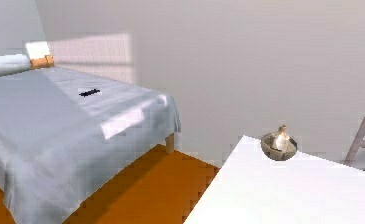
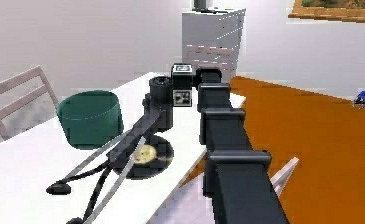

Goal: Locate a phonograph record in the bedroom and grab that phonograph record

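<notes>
Right now you can see a big bed [image 1: 60, 130] with a grey-blue cover at the forward view's left, on a brown floor [image 1: 140, 195]. In the arm side view you have a white bench [image 2: 30, 170], and the dark arm [image 2: 235, 160] reaches out over it. A white chest of drawers [image 2: 212, 40] stands far back by the wall. A pale chair [image 2: 18, 95] sits at the bench's left. A round green tub [image 2: 92, 118] stands on the bench. The record [image 2: 150, 157], black with a yellow middle, lies flat on the bench just beside the tub. Your gripper [image 2: 75, 200] is right by the record, and you cannot tell if it holds anything. A small bowl [image 1: 280, 148] sits on the bench in the forward view.
</notes>
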Motion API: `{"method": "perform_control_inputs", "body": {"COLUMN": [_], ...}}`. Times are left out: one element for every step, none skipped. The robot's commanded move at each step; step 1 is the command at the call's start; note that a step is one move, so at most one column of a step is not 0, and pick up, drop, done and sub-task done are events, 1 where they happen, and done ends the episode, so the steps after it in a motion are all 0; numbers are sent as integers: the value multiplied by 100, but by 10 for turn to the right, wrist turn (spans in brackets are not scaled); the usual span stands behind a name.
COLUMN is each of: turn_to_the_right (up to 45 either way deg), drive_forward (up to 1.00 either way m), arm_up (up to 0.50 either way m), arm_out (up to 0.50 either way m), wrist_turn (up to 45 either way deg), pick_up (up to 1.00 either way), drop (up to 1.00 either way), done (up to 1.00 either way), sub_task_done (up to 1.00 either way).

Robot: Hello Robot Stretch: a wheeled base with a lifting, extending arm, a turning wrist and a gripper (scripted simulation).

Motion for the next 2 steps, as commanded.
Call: {"method": "perform_control_inputs", "body": {"turn_to_the_right": [0,-150], "drive_forward": [0,0], "arm_up": [0,0], "arm_out": [-22,0], "wrist_turn": [0,0], "pick_up": [0,0], "drop": [0,0], "done": [0,0], "sub_task_done": [0,0]}}
